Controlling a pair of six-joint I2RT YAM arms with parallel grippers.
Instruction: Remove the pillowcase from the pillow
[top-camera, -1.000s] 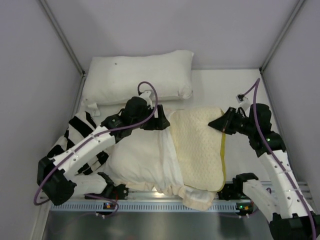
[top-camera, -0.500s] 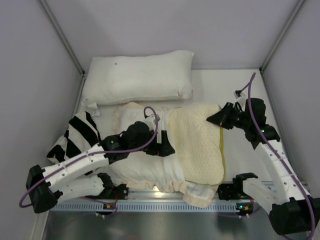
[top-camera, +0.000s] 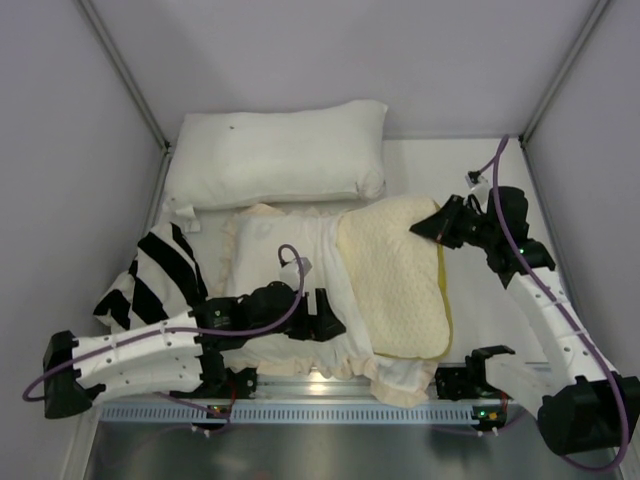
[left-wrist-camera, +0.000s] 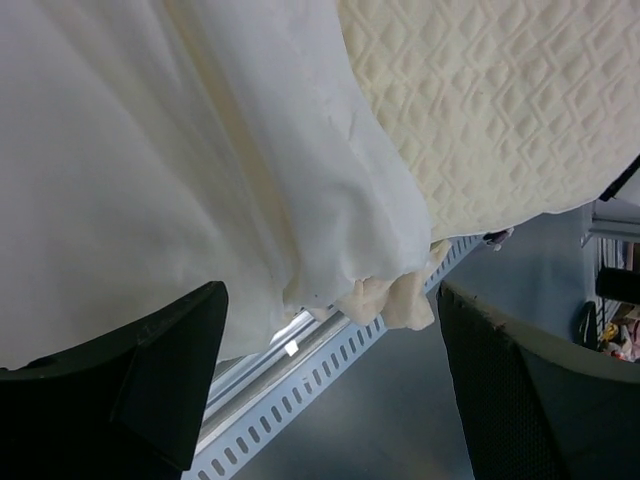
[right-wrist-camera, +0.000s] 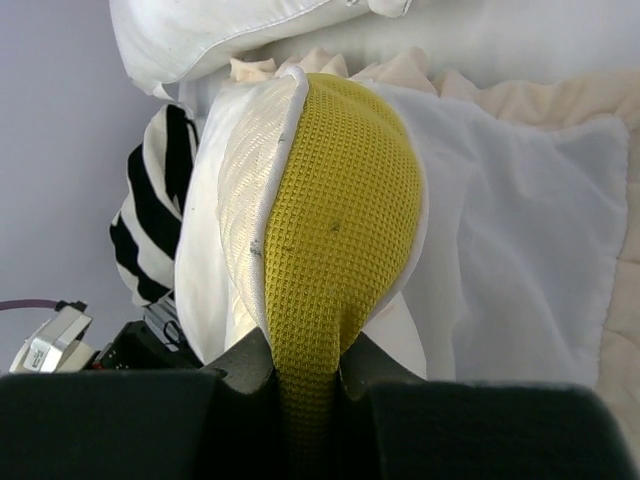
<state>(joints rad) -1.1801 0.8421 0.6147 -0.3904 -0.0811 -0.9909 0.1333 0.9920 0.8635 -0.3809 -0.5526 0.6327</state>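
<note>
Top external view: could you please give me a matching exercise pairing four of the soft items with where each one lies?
Things
1. pillow
2. pillowcase
3. striped cloth
4. plain white pillow

Places
A. along the far side of the table
B. at the left edge
C. right of centre, far corner pinched in the right claw
D. centre-left, bunched over one end of the quilted item, white side out

Pairs: 1-C, 2-D, 3-B, 4-A
</note>
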